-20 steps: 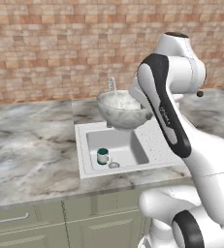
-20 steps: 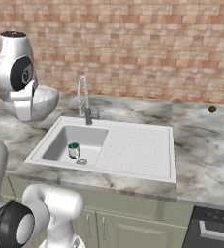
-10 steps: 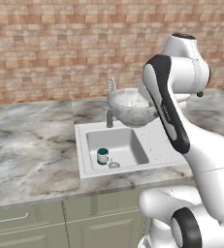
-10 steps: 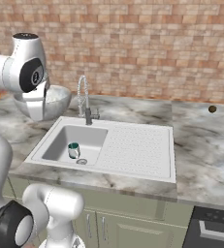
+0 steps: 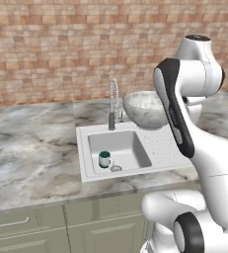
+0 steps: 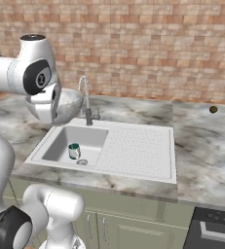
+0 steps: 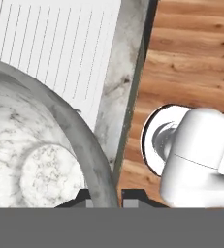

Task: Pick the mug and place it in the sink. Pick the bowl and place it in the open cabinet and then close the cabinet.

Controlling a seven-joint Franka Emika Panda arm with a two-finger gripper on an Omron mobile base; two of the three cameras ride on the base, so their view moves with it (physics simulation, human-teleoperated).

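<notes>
Above the sink [image 5: 157, 144], the end effector [image 7: 105, 196] pinches the upright bowl's [image 5: 145, 108] rim, mouth upward.

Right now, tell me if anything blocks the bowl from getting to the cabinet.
Cannot say: the fingers pinch the bowl's rim, holding it above the sink's drainboard, but no open cabinet is in view.

A grey marbled counter [image 5: 31, 148] runs beneath the brick wall, the sink [image 5: 150, 148] set into it; a small dark object [image 6: 213, 109] lies near its back edge.
</notes>
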